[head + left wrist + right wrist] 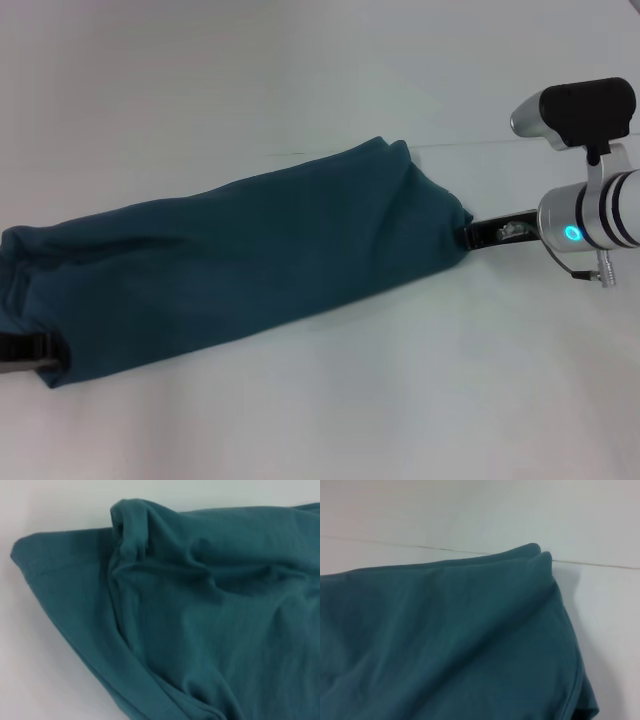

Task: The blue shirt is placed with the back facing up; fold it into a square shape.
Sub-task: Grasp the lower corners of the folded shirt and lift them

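The blue shirt [250, 265] lies on the white table as a long folded band that runs from lower left to upper right. No lettering shows. My right gripper [468, 236] is at the band's right end, shut on the cloth's corner. My left gripper [45, 352] is at the band's lower left end, its dark fingers closed on the cloth at the picture's edge. The left wrist view shows wrinkled folds and a hemmed edge of the shirt [200, 620]. The right wrist view shows a smooth folded corner of it [445, 640].
The white table [300, 80] surrounds the shirt on all sides. A thin seam line [480, 145] crosses the table behind the shirt's right end, and it also shows in the right wrist view [395, 544]. The right arm's wrist camera [580, 110] stands above the table at the far right.
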You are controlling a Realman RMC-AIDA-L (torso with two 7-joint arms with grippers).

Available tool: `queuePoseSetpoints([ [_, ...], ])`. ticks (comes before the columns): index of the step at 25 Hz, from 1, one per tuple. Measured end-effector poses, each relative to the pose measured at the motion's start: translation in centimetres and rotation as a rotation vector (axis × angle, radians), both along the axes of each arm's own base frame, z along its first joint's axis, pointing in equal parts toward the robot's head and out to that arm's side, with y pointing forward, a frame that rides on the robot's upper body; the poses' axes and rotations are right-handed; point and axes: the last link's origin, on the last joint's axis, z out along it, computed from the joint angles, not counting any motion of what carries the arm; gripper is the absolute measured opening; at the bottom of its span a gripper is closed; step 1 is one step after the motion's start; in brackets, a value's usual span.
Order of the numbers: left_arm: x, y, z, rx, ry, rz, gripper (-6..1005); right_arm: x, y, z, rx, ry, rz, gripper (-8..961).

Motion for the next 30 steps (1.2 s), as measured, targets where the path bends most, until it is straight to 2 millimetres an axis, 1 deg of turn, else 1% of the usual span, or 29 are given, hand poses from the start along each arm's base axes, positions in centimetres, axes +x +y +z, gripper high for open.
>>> queuePoseSetpoints([
  [6,-0.1,0.0,0.0,-0.001,0.003,0.001,39,0.0,-0.1,0.1,-0.012,0.007,-0.01,65],
  [12,-0.1,0.0,0.1,-0.001,0.005,0.001,38,-0.1,0.0,0.1,-0.009,0.007,-0.01,266],
  [17,-0.1,0.1,0.2,0.0,0.007,0.0,38,0.0,0.3,0.3,0.02,0.002,-0.005,527],
  [23,0.0,0.2,0.3,0.001,0.008,0.001,38,0.2,0.6,0.0,0.042,-0.006,-0.009,765],
  [30,0.0,0.2,0.3,0.001,0.009,0.001,38,-0.1,0.6,-0.8,0.019,-0.014,-0.001,892],
])
